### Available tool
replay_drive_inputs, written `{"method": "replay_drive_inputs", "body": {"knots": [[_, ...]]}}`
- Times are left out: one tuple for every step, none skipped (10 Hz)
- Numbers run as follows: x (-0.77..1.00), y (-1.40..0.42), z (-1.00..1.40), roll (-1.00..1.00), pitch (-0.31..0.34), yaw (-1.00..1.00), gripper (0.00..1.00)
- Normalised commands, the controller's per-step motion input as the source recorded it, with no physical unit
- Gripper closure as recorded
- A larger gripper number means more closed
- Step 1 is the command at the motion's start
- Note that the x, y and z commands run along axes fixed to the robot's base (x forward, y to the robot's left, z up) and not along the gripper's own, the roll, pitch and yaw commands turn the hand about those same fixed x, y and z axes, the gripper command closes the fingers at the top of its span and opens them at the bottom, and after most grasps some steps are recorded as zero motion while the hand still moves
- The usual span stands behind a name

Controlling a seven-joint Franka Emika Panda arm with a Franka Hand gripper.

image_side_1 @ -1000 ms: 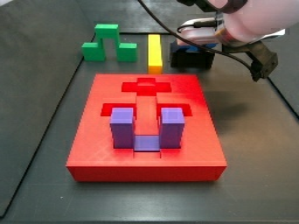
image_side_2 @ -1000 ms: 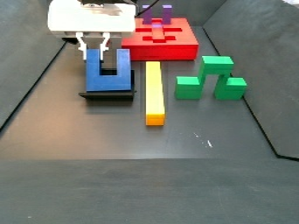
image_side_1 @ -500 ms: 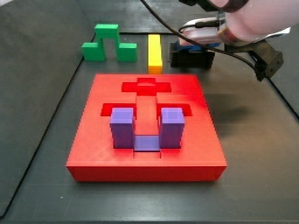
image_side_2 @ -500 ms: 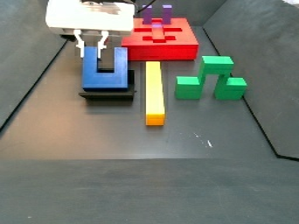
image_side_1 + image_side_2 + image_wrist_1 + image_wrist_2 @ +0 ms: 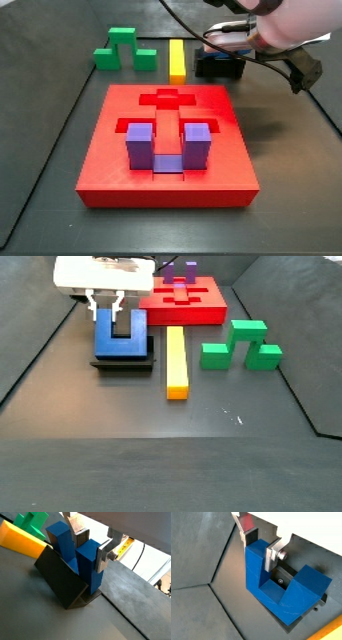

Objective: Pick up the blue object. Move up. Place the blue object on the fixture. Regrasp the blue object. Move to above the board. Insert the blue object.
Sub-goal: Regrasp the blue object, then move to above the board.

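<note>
Blue object (image 5: 120,336): dark blue U-block, two prongs, resting on the fixture (image 5: 123,361). Gripper (image 5: 104,306) fingers pinch one prong. Count: one blue, one purple U-block (image 5: 168,146), one board (image 5: 167,150).

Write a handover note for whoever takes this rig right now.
Tool: at the fixture, its fingers either side of one prong of the blue object, clamping it.
Blue object: leaning on the fixture, prongs up.
Board: holds the purple block; cross recess free.
Done: blue object placed on the fixture.
Left: move above the board, insert.
</note>
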Motion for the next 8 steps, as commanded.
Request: {"method": "replay_drive_inputs", "body": {"knots": [[0.00,0.00,0.00,0.00,0.000,0.00,1.00],[0.00,0.00,1.40,0.00,0.000,0.00,1.00],[-0.03,-0.04,1.40,0.01,-0.008,0.02,1.00],[-0.06,-0.04,1.40,-0.03,-0.048,0.02,1.00],[-0.07,-0.01,1.40,-0.02,-0.069,0.01,1.00],[-0.06,-0.03,1.40,-0.02,-0.022,-0.02,1.00],[-0.07,-0.02,1.40,0.00,-0.011,-0.03,1.00],[-0.07,-0.01,1.40,-0.01,0.001,-0.03,1.00]]}}
